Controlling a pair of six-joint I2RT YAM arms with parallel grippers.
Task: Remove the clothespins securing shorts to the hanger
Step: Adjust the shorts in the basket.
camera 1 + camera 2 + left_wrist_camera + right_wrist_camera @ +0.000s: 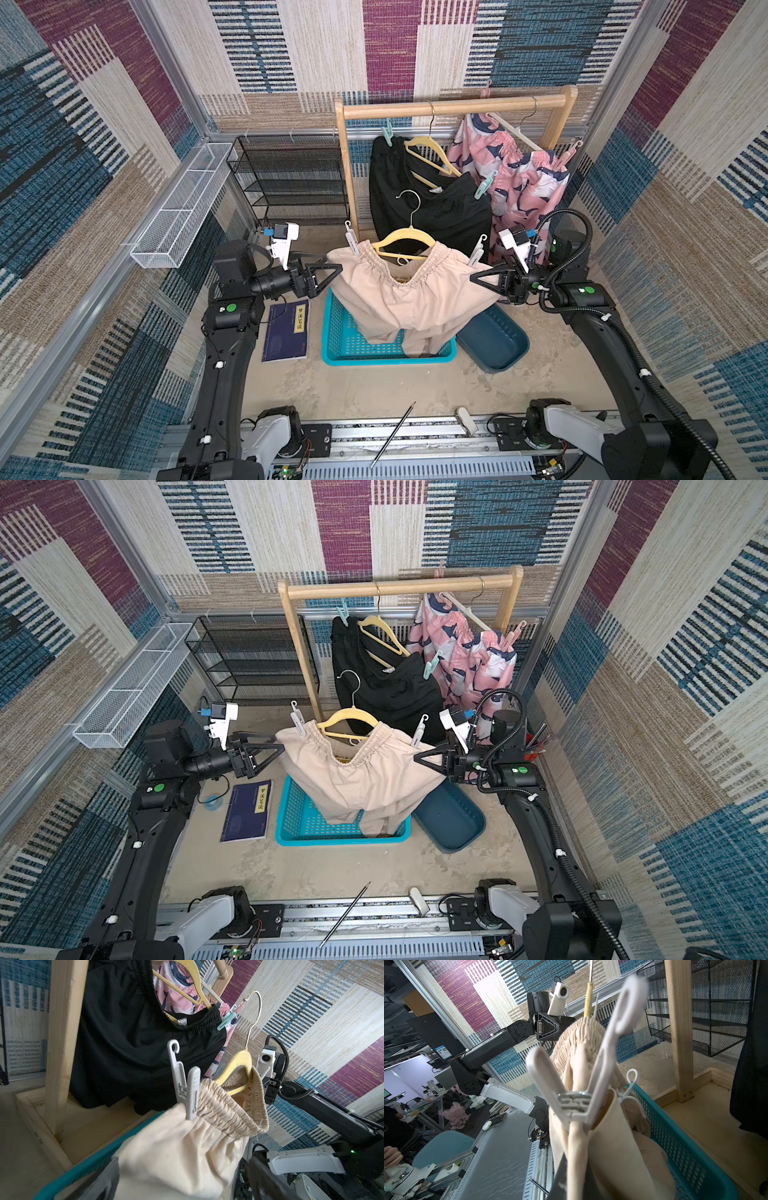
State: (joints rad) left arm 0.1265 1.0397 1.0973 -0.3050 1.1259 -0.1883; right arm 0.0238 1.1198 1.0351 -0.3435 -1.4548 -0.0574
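Two white pins (477,249) clip beige shorts (407,299) to hanger (405,241) over basket (374,358); R gripper (478,277) is clamped on shorts' edge, prob. to keep them in air, while L gripper (332,274), jaws apart, sits near left pin (351,243), ready to take the shorts' left edge.

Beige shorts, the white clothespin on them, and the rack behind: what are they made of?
The beige shorts: soft matte woven cloth, probably cotton; it wrinkles and the waist gathers. The white clothespin: smooth moulded plastic, with a little hook and ribbed grip. The clothes rack: pale bare wood, it seems; grain shows on the post.
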